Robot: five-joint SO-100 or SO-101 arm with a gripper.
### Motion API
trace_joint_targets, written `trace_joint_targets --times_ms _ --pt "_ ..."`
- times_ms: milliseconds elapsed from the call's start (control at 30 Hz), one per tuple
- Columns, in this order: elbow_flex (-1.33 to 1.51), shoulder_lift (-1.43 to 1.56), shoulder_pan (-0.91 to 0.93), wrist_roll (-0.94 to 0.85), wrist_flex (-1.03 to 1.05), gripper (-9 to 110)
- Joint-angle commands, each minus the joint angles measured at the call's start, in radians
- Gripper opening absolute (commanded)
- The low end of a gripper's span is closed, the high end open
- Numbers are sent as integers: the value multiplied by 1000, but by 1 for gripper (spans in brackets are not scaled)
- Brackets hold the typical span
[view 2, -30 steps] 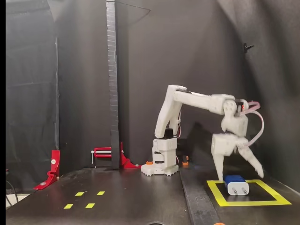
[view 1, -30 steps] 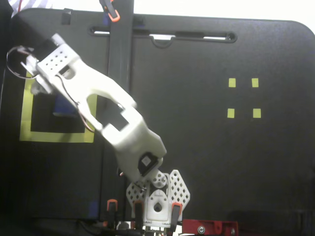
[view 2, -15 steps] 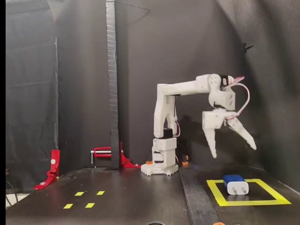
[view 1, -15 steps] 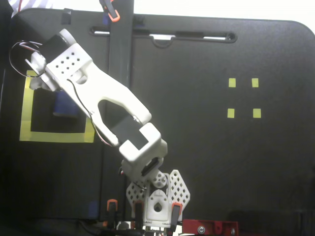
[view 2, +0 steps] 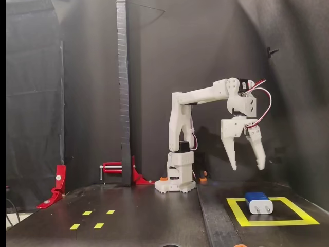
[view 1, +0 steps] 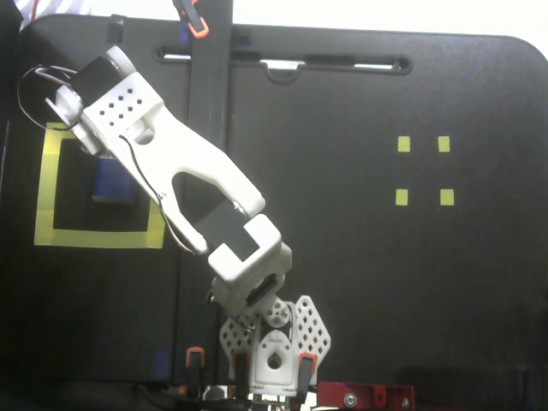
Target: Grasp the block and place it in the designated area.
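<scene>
gripper [view 2: 248, 167] hangs high above mat, fingers apart, nothing between them. block [view 2: 258, 202] lies inside designated area [view 2: 238, 211], flat on black interior, pale prongs toward camera in side fixed view. in top-down fixed view block [view 1: 111, 181] sits near square's upper middle, partly under arm, clear of tape on all sides. four small yellow marks [view 1: 422, 170] well apart at right; open mat between.
</scene>
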Motion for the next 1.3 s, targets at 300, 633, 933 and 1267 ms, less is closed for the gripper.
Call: trace_joint_targets --times_ms 300,633,933,1267 --pt "-43 48 9 15 -5 0" --pt "-43 48 20 449 -48 0" --pt "-43 49 63 882 -49 0" --pt "-43 69 138 914 -57 0"
